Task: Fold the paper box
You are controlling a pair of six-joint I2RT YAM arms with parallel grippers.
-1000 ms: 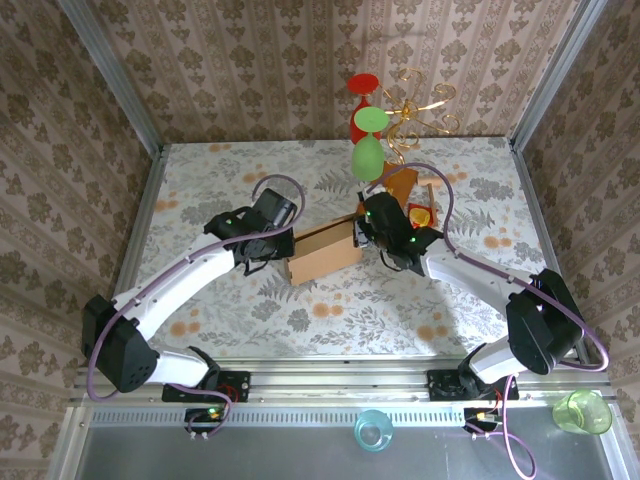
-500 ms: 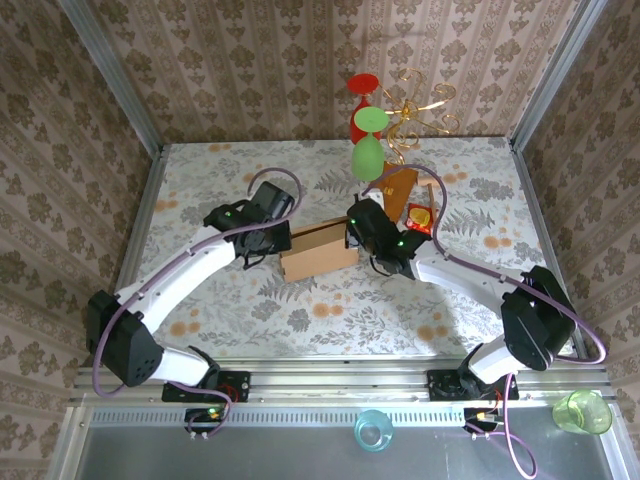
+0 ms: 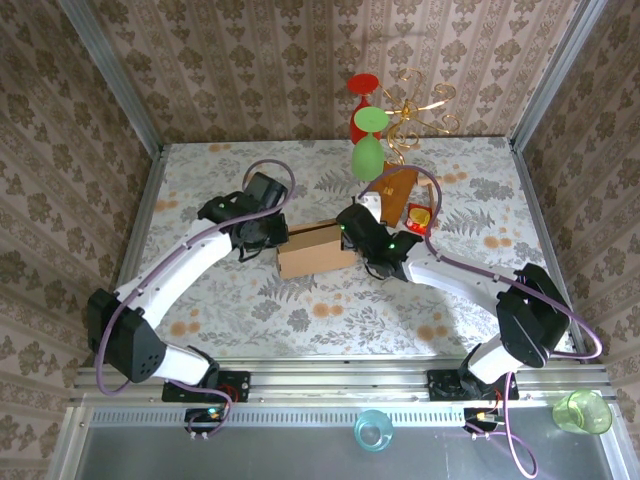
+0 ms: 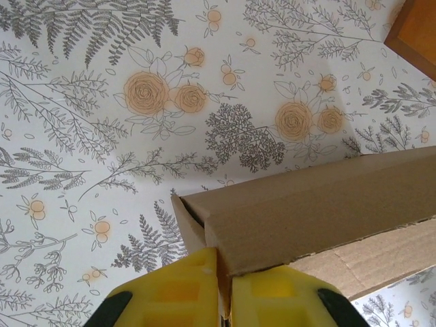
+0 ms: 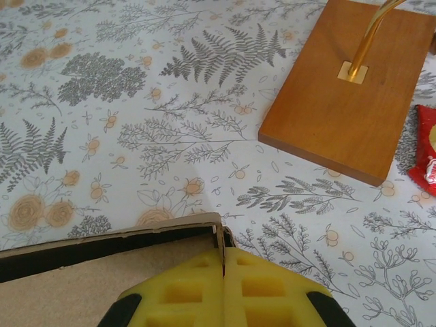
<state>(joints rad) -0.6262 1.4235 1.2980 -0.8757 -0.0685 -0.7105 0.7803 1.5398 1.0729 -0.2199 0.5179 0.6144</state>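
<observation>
The paper box, a light-brown cardboard mailer with raised walls, is held up above mid-table between both arms. My left gripper is at its left end. In the left wrist view the yellow fingers are shut on a thin upright wall at the corner of the box. My right gripper is at the right end. In the right wrist view its yellow fingers pinch the box's end wall, beside the box's inner floor.
A wooden base with a gold stand holding red and green glasses sits behind the right gripper. A red packet lies beside it. Blue cup and green cup stand off the table's near edge.
Both grippers have carried the box leftward and slightly toward the back, and it has turned to lie more level across the table. Both grips held throughout.
</observation>
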